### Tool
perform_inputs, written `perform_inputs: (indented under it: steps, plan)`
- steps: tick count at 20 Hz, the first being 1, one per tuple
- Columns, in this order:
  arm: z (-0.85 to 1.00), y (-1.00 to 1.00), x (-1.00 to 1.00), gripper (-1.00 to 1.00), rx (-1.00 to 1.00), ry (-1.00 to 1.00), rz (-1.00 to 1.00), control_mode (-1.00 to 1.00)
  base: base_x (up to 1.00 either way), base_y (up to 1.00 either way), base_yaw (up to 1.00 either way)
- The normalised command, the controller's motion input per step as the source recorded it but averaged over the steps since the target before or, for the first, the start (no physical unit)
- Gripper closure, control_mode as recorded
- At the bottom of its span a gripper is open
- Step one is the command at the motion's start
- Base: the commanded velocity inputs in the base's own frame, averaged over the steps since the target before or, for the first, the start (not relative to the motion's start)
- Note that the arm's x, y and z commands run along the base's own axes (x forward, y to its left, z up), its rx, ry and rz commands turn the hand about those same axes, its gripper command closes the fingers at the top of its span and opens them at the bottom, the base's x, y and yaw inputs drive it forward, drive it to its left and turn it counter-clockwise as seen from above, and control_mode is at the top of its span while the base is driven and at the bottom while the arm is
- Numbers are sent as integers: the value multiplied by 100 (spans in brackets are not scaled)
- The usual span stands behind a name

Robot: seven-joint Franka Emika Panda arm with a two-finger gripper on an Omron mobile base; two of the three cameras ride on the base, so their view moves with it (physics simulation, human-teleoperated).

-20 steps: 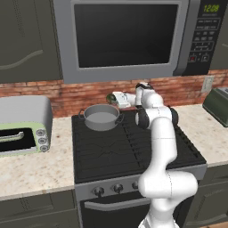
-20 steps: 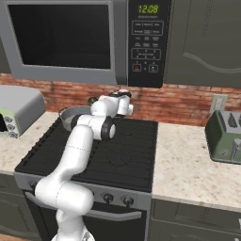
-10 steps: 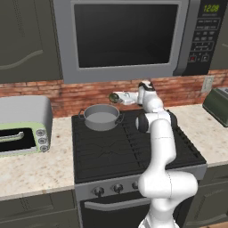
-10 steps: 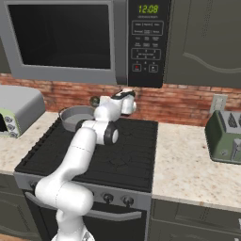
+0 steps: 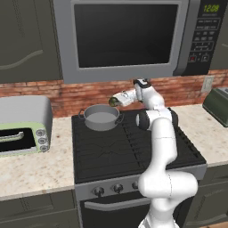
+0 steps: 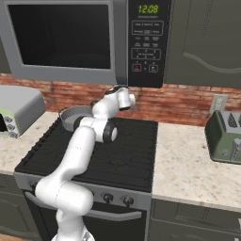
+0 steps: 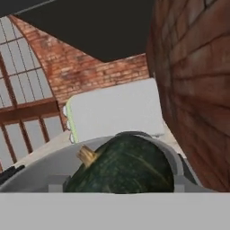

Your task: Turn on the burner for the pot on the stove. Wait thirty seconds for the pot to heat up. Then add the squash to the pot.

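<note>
The gripper (image 5: 116,100) is held closed around the squash (image 5: 115,101), which is carried in the air just above the back right rim of the pot (image 5: 101,118); in the hand view the squash (image 7: 123,166) is seen close up, dark green with a tan stem stub, with the pot's grey rim curving below and behind it. One pot is counted, at the back left of the stove (image 5: 129,151), and its pale inside looks empty. One squash is seen. One toaster oven (image 5: 22,124) is set on the counter (image 5: 31,171) left of the stove, well apart from the pot. One toaster (image 6: 226,136) is set on the counter to the right. One microwave (image 5: 129,38) is hung above the stove, close over the raised wrist, and the brick wall (image 5: 178,91) is just behind the gripper. The front grates are left open. Whether a flame burns under the pot cannot be told
</note>
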Motion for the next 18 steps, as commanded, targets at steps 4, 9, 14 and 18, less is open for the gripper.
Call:
perform_inputs:
  steps: [4, 9, 14, 18]
  plan:
    - [11, 54, 0, 100, -37, -12, -16, -100, 0, 0, 0]
    - [19, 61, 4, 100, -32, -14, -16, -100, 0, 0, 0]
    - [3, 42, 4, 100, -21, -13, -16, -100, 0, 0, 0]
    - [-10, 8, 0, 100, -11, -6, -14, -100, 0, 0, 0]
